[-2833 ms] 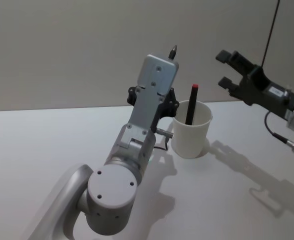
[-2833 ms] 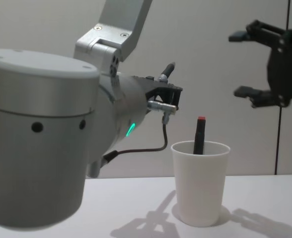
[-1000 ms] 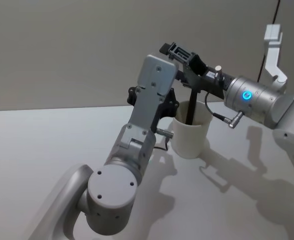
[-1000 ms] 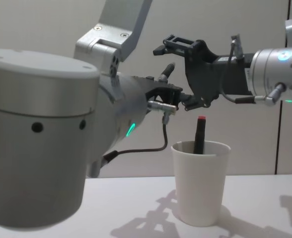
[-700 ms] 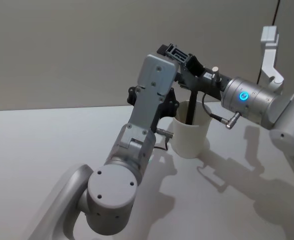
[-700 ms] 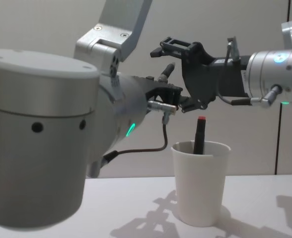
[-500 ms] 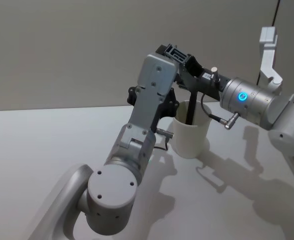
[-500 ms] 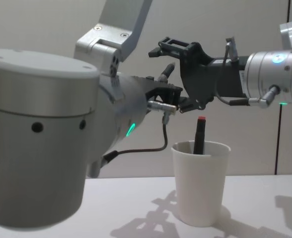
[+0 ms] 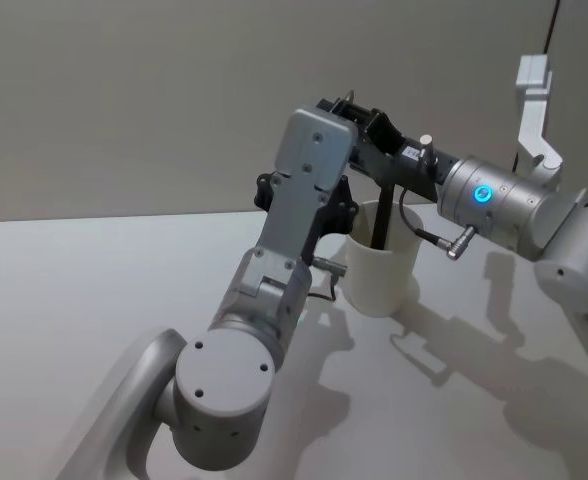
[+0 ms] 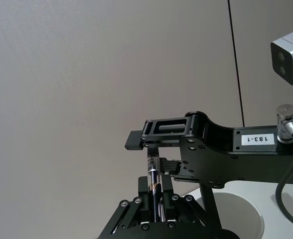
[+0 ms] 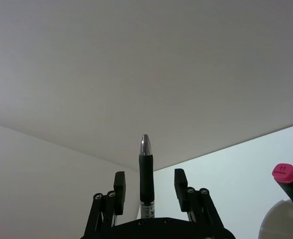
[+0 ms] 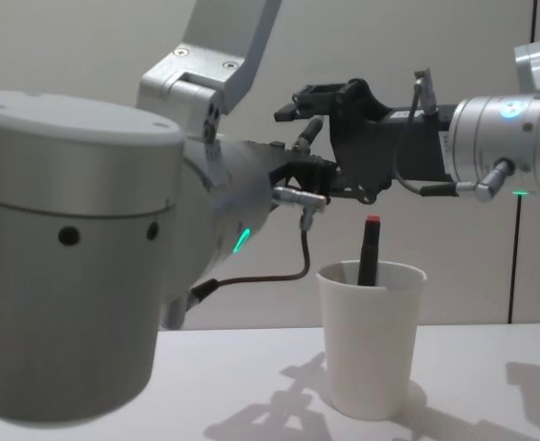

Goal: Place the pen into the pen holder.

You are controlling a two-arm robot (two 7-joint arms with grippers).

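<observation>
I'm holding the pen (image 11: 146,169) in the left gripper (image 10: 154,211), jaws closed on its lower barrel, tip pointing up. It's in the air above and just to the left of the pen holder (image 12: 371,340), not in it yet. The right gripper (image 11: 146,180) is straddling the upper barrel with jaws open: one finger on each side and a gap at both, so no contact as far as I can tell.

Handling, my guess: the pen's light, stiff and thin. The lower barrel is glossy, prob. slippery, so a pinch there could let it swivel. I'm rating the black grip section below the metal tip as the best place for the right jaws, w/ the pads square across it. It doesn't look fragile. The holder is thin paper and easy to tip, so I'm planning a straight-down drop w/o touching the rim.

Looks: slim ballpoint, silver cone tip, matte black grip, clear section lower down showing the refill and a label.

The holder is a plain white tapered cup, standing upright near the far edge of the tabletop (image 9: 94,290), approx. mid-width. A red-capped marker (image 12: 370,250) is already leaning inside it.
</observation>
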